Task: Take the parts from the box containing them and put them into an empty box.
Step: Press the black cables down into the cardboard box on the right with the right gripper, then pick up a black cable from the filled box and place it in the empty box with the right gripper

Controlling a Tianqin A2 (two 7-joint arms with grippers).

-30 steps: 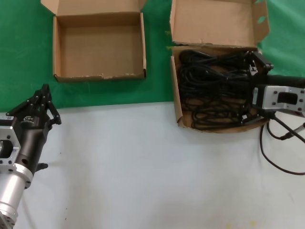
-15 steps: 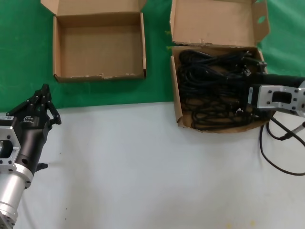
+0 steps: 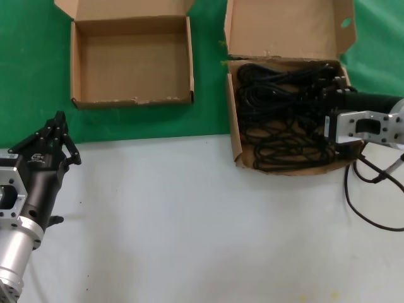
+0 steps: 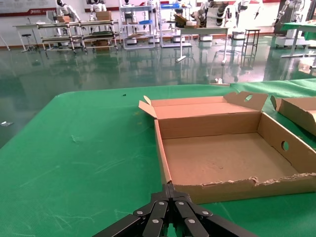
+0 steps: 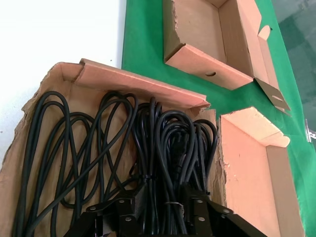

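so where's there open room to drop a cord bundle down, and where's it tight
The shallow box has a bare floor between its four walls. The white tabletop is open from the left gripper across to the loose cable. It is crowded in the deep box, packed with cords, the right gripper among them.

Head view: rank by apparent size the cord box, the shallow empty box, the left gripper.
1. Cord box, lid flap included, largest.
2. Shallow empty box, somewhat smaller.
3. Left gripper, smallest, though it may sit nearer the camera.
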